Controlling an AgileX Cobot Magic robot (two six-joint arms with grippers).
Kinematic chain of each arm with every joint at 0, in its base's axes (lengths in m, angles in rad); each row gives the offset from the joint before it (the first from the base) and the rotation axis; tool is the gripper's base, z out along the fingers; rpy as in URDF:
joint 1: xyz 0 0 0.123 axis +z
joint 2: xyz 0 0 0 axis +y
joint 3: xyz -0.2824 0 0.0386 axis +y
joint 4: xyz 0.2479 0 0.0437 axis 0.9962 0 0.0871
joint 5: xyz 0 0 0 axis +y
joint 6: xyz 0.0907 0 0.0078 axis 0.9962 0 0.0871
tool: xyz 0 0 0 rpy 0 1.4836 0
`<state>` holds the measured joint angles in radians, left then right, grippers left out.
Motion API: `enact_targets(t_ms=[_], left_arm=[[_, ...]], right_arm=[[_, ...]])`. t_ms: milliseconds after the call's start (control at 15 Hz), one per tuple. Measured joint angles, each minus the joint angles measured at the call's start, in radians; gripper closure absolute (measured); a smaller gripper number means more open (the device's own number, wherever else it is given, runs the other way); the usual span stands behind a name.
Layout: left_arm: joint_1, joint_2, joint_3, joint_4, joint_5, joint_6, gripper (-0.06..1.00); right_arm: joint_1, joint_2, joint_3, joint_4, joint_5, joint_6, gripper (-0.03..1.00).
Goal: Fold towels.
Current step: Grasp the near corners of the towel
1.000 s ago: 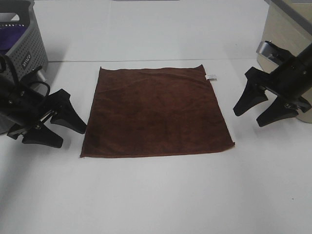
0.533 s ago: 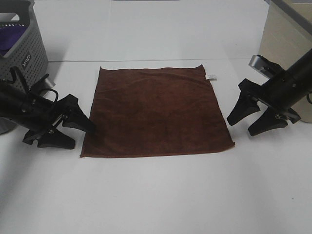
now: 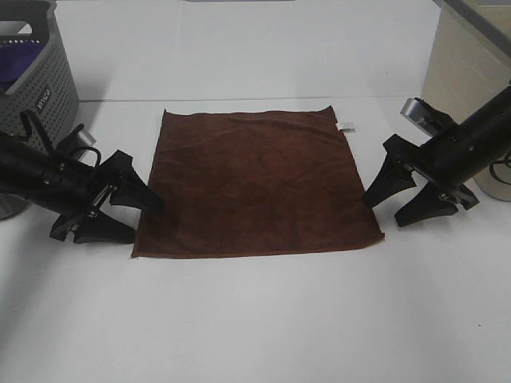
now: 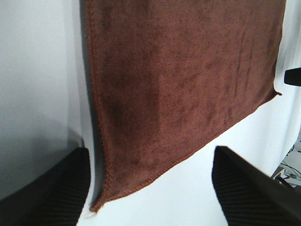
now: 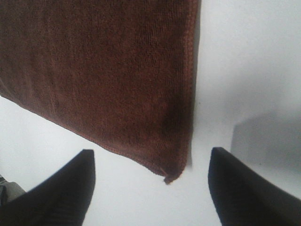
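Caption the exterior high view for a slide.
Open left end effector and open right end effector flank the near corners of a flat square brown cloth towel on a white table.

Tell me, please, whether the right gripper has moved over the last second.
Yes. The right gripper has moved leftward in the exterior view, closing on the right edge of the towel, which stayed put; its jaws are open.

A grey perforated basket (image 3: pixel 40 80) sits at the white desk's (image 3: pixel 255 319) far-left edge; a beige box (image 3: pixel 465 60) stands at the far right.
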<state>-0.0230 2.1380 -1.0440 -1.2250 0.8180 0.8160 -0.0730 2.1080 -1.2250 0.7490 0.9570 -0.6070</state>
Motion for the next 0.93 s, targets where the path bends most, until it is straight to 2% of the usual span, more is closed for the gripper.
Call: enact_targets(t_ms=[333,533,667,733,867,933], left_arm=[[-0.034,0.000,0.000,-0.023,-0.031,0.016,0.26],[-0.081,-0.001,-0.005,-0.030,-0.075,0.019,0.30],[-0.084,0.000,-0.005,-0.027,-0.096,0.006,0.42],[-0.084,0.001,-0.005,-0.022,-0.115,0.003,0.52],[-0.084,0.011,-0.004,-0.020,-0.146,0.003,0.83],[-0.084,0.013,-0.002,-0.021,-0.152,0.009,0.90]], right_arm=[[0.004,0.065,0.000,0.068,0.018,-0.025,0.30],[0.077,0.070,-0.007,0.083,-0.005,-0.044,0.33],[0.104,0.070,-0.009,0.078,-0.053,-0.020,0.45],[0.105,0.071,-0.009,0.072,-0.071,-0.001,0.54],[0.105,0.075,-0.009,0.052,-0.095,0.017,0.75],[0.105,0.079,-0.009,0.047,-0.099,0.022,0.82]])
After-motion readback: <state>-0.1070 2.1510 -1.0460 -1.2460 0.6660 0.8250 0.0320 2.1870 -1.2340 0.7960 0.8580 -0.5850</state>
